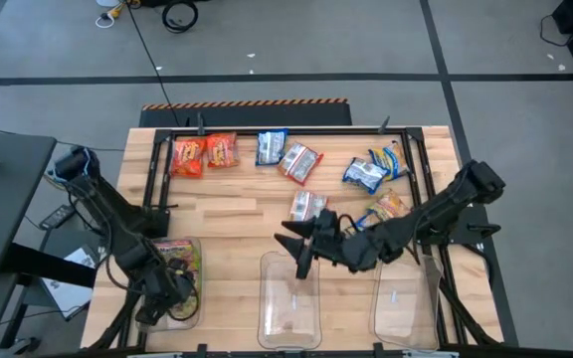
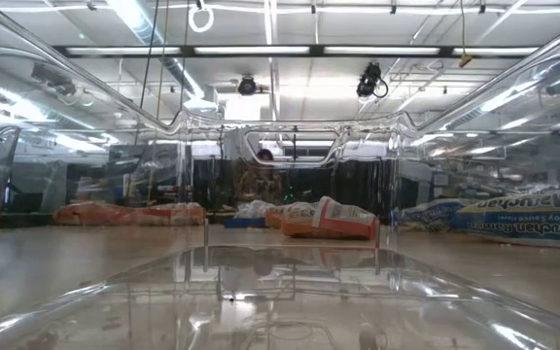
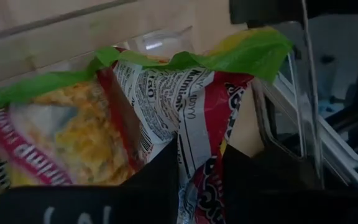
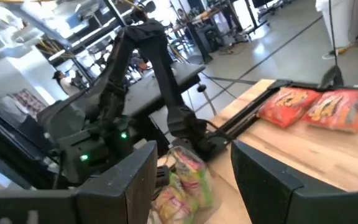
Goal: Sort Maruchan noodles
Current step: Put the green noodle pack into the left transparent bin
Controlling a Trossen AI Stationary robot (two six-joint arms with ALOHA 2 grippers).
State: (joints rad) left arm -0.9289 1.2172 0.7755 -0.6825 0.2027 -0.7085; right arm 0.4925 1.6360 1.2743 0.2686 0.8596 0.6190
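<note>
Green-edged packet (image 3: 185, 112) pinched in my left fingers (image 3: 160, 180) over the left bin (image 1: 179, 313); releasing it comes next. My right fingers (image 1: 306, 244) hover spread, empty, above the middle bin (image 1: 288, 328).

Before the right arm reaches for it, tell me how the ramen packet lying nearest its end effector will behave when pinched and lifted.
The packet lies flat and looks thin, so it is probably light for its size. Its wrapper looks glossy and crinkled, so it may slip or buckle at the edges under a pinch. The open right end effector hovers beside it over the middle bin; the noodle block inside is likely brittle, so grip gently.
</note>
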